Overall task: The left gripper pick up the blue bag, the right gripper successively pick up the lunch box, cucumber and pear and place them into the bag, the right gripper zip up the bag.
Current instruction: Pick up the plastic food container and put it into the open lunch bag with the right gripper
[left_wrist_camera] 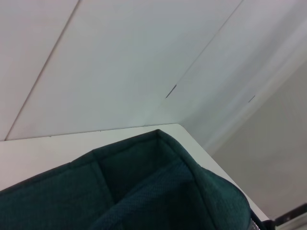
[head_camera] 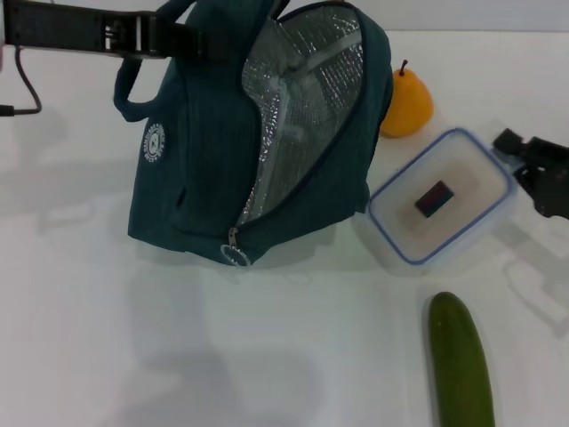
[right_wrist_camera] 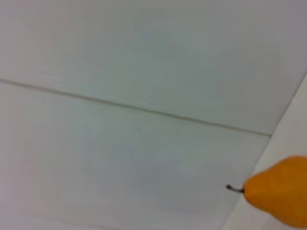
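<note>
On the white tabletop (head_camera: pixel 178 356) the dark teal-blue bag (head_camera: pixel 196 178) stands upright, leaning a little, with its front flap unzipped and hanging open so that the silver quilted lining (head_camera: pixel 307 98) shows; the round zip pull (head_camera: pixel 235 256) hangs at the lower end of the opening, near the tabletop. The left claw (head_camera: pixel 169 36) reaches in from the far left along the top of the bag and is clamped on the bag's upper handle, beside the looped strap (head_camera: pixel 129 89) that curves down the bag's left side. A round white logo patch (head_camera: pixel 155 142) sits on the bag's side panel. In the left wrist view only the bag's teal fabric (left_wrist_camera: pixel 144 191) fills the lower part, with the pale wall behind it. To the right of the bag lies the clear lunch box (head_camera: pixel 442 197) with a blue rim and a small dark block inside, just beside the bag's base. The orange-yellow pear (head_camera: pixel 406 102) stands behind the lunch box, close against the bag's right side, and also shows at the edge of the right wrist view (right_wrist_camera: pixel 280 196). The green cucumber (head_camera: pixel 460 360) lies lengthwise in front of the lunch box, well apart from it. The right claw (head_camera: pixel 542 173) sits low at the right edge, at the lunch box's far right corner; whether its fingers are apart or together I cannot tell.
</note>
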Motion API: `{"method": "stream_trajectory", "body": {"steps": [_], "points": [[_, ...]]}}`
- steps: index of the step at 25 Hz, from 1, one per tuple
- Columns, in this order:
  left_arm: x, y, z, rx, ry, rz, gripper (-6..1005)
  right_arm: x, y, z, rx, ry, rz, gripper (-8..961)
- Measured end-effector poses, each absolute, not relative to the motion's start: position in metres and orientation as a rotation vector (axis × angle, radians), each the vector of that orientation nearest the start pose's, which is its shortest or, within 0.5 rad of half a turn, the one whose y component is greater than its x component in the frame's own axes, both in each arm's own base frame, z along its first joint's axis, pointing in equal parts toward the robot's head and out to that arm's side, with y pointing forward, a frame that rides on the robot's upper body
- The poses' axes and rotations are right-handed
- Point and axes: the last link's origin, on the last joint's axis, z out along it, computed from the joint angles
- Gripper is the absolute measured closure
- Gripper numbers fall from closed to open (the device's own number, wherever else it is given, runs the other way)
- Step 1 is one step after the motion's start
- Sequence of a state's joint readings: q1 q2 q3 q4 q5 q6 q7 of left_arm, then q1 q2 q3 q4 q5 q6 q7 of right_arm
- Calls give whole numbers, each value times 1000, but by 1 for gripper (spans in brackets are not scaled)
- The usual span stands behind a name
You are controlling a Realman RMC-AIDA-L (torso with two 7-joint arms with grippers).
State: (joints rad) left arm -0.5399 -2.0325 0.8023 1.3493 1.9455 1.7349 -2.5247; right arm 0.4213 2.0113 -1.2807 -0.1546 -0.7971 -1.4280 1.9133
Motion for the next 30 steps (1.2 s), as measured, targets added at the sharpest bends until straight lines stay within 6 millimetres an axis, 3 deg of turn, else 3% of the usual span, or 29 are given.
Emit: {"method": "stream_trajectory", "body": {"steps": [15,24,30], "points": [[-164,350,105,-2589,-1259,-675,933,318,282,19,-1473,1847,1854,859],[-159,351,102,-2600,-1254,-686,933,294,273,45,-1396,1731,2284,859],[-150,355,99,-2627,-1232,-688,933,270,287,53,-1364,1645,2500,859]]}}
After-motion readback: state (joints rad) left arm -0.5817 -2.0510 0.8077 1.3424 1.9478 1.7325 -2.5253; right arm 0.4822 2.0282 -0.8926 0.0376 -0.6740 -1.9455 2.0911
